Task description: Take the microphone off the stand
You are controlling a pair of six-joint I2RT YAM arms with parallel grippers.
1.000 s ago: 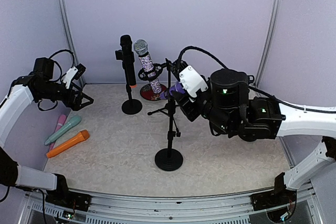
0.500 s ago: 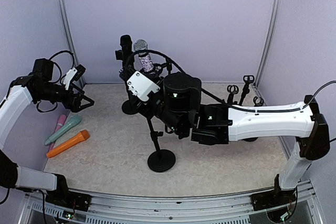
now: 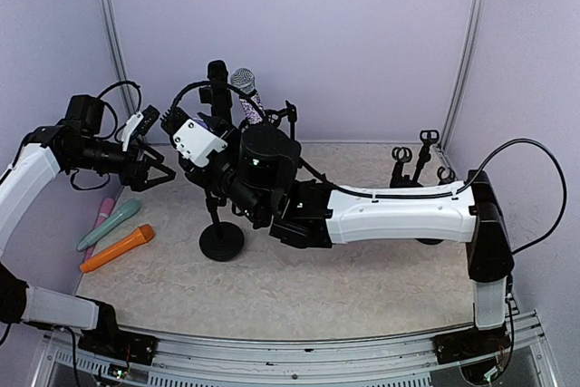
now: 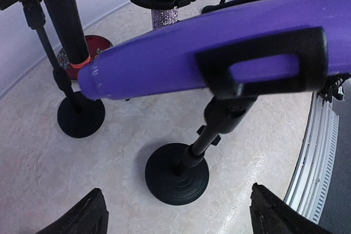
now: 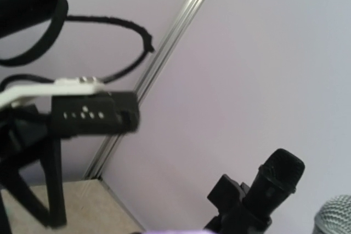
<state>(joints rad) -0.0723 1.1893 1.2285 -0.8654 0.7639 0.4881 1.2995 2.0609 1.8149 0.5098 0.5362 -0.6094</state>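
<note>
A purple microphone lies level in the black clip of a thin black stand with a round base. My left gripper is open just below and in front of the microphone, not touching it; it also shows in the top view. My right gripper reaches across to the left and appears shut on the purple microphone; only a purple sliver shows in its wrist view, and its fingers are hidden.
A black microphone and a sparkly microphone stand at the back. Pink, teal and orange microphones lie at the left. Empty stands are at the back right.
My right arm has swept the stand and purple microphone left across the table, up to my left gripper. My left gripper has shifted slightly right.
</note>
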